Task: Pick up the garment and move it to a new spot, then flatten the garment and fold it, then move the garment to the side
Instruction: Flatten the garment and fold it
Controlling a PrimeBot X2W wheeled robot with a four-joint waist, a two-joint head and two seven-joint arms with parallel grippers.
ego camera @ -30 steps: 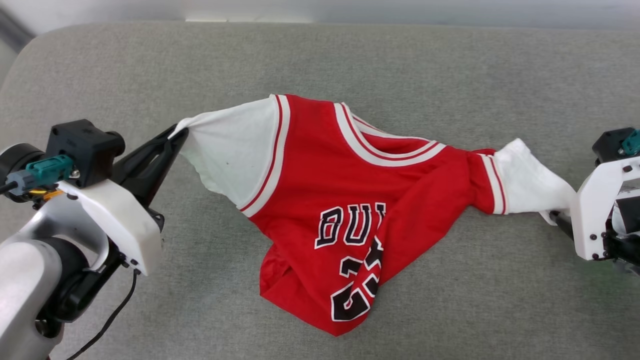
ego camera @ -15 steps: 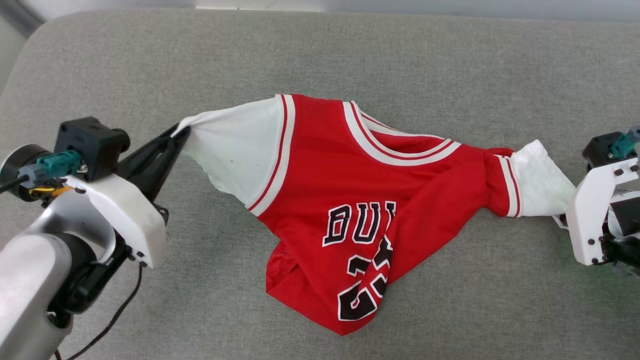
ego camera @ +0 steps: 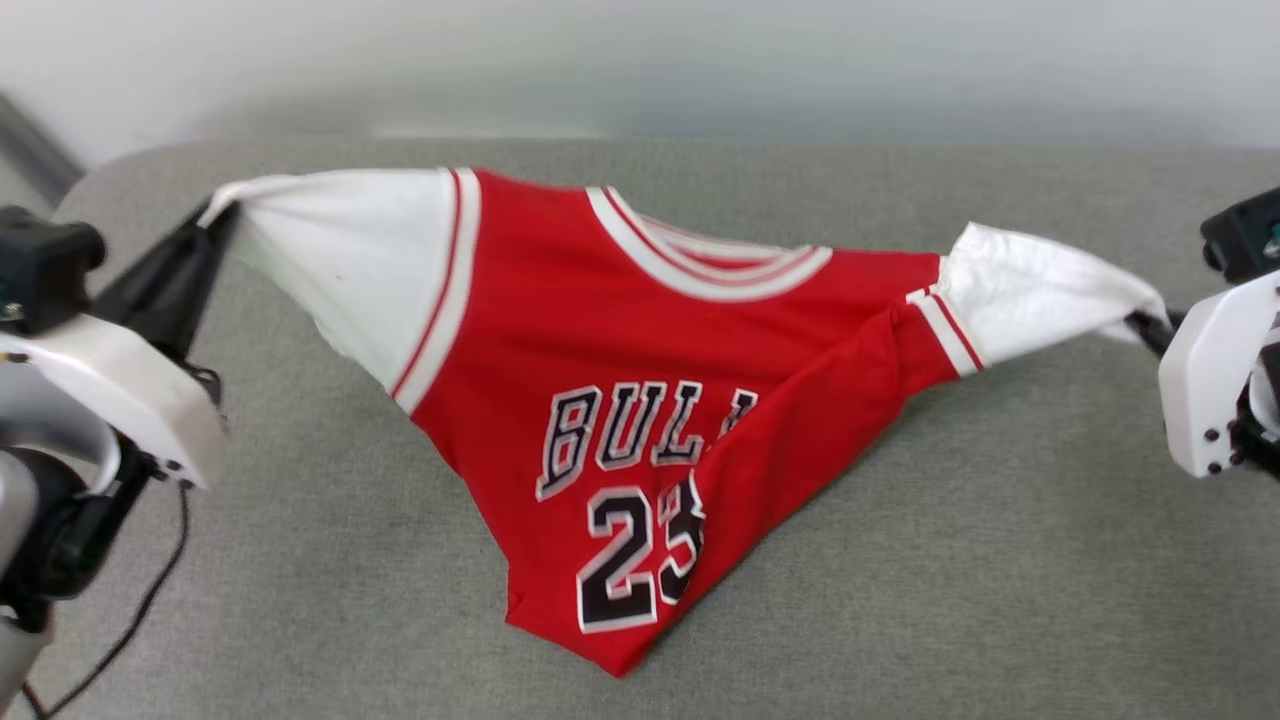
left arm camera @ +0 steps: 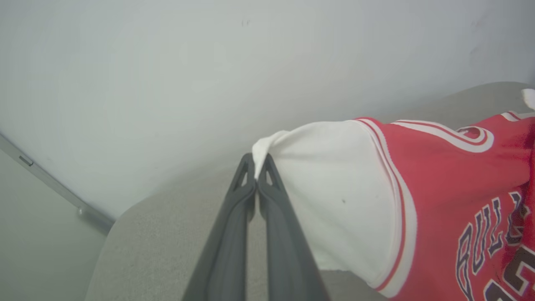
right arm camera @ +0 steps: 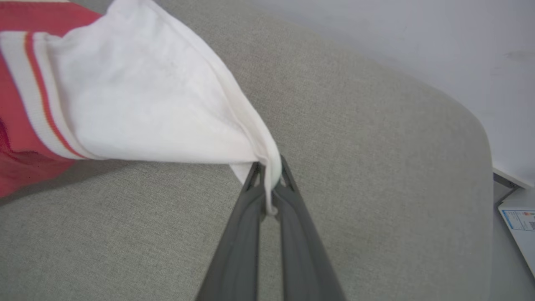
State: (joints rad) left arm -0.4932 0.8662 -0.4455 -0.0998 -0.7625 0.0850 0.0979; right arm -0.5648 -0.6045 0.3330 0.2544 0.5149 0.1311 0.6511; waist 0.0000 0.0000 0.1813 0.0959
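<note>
The garment [ego camera: 640, 340], a red jersey with white sleeve panels and black lettering, hangs stretched between my two grippers above the grey cushion [ego camera: 1000, 560]. My left gripper [ego camera: 215, 215] is shut on the tip of its left white sleeve [left arm camera: 330, 188], fingers pressed together in the left wrist view [left arm camera: 257, 167]. On the far right, my right gripper [ego camera: 1145, 325] is shut on the other white sleeve [right arm camera: 146, 108], the cloth pinched between its fingers [right arm camera: 267, 175]. The jersey's lower hem [ego camera: 600, 640] droops onto the cushion, still creased down the middle.
A pale wall [ego camera: 640, 60] stands behind the cushion's rounded back edge. A black cable [ego camera: 150, 600] trails below my left arm. White paper or a box [right arm camera: 518, 213] lies past the cushion's corner in the right wrist view.
My right gripper has shut on the right sleeve. Both arms have lifted and pulled apart, so the jersey is raised and stretched wider. The head camera has tilted up.
</note>
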